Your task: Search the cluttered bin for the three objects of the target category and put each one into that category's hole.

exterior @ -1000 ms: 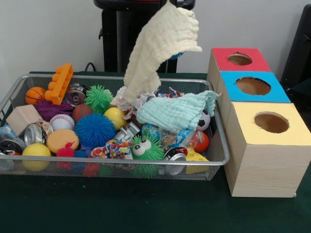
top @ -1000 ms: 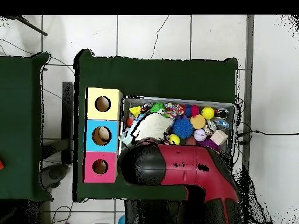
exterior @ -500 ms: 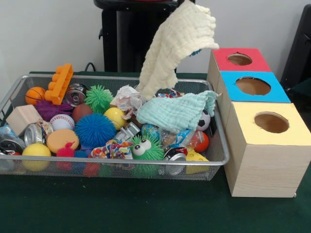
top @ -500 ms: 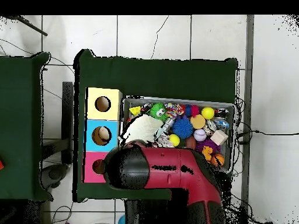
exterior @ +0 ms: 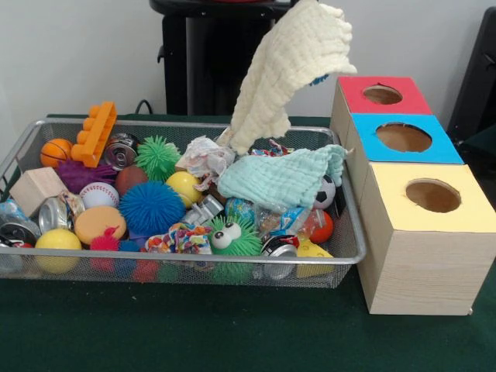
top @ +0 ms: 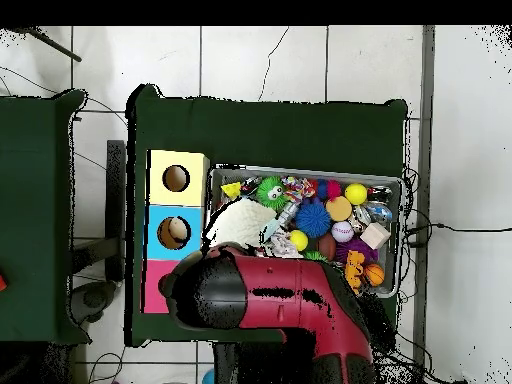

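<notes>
Cream waffle-weave cloth (exterior: 291, 74) hangs crumpled above the wire-mesh bin (exterior: 353, 232); fingers hidden, grip cannot be told.

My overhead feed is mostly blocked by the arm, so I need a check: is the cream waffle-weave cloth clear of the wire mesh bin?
Observer: Not fully. In the front view the cream waffle-weave cloth hangs at a slant. Its lower tip is down by the crumpled white paper in the wire mesh bin. I cannot tell if they touch.
Operator: Where is its top end?
Observer: Higher than the top of the red-topped wooden box, just beside it in that picture.
Operator: Is that box's hole free? The arm covers it here.
Observer: Yes, the round hole shows open, with nothing over it.
</notes>
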Controlling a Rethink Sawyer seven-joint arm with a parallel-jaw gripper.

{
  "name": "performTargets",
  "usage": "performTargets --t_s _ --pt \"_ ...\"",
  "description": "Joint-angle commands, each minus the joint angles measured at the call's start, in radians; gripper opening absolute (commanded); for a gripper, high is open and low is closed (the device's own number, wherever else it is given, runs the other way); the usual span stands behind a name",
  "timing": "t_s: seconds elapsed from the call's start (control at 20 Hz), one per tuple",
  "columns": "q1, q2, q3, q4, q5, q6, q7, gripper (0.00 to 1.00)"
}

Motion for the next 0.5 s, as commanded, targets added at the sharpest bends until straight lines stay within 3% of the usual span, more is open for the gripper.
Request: performTargets --t_s 0.05,0.1,0.15,0.5 --pt "0.001 0.027 -0.038 -0.045 0.041 0.094 0.244 0.00" --pt "0.002 0.027 -0.039 -0.045 0.042 0.095 0.232 0.00" --pt "0.006 0.028 -0.049 -0.043 0.054 0.086 0.232 1.00" --pt "0.007 0.033 -0.053 -0.037 0.063 0.076 0.206 1.00"
